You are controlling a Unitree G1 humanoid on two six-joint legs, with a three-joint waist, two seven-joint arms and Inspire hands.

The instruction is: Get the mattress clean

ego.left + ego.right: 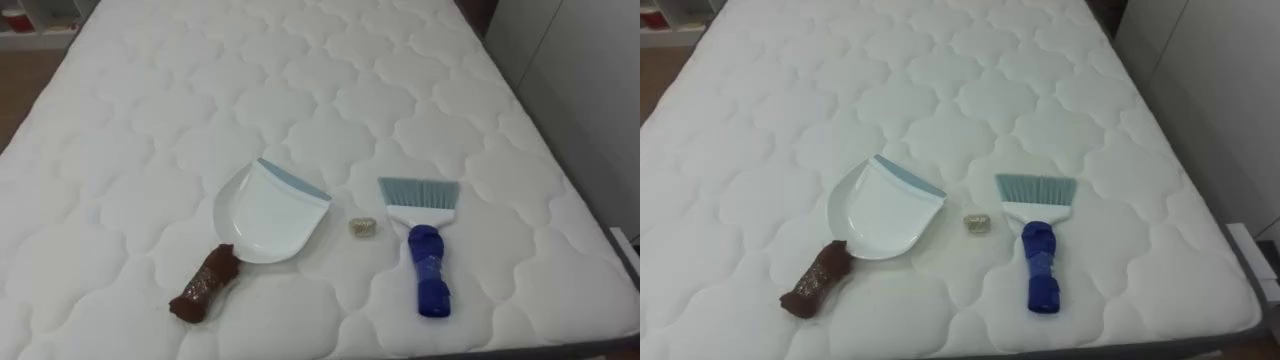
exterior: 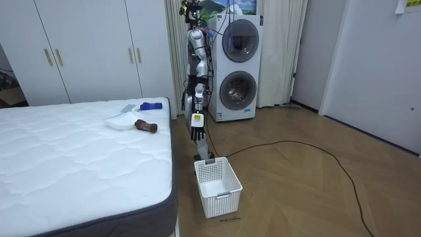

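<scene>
Hanging straight and slack with nothing held, fingers (image 2: 196, 135) of the left hand (image 2: 195, 125) are seen beside the bed (image 2: 66, 158). A small scrap (image 1: 362, 227) lies between dustpan (image 1: 268, 212) and hand brush (image 1: 425, 255), touching neither. If swept hard, it could be flicked past the pan.

Left arm down at the side, left hand (image 2: 195, 130) slack, fingers straight.

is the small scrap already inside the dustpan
No, the scrap lies on the mattress between the dustpan and the brush, touching neither.
</scene>
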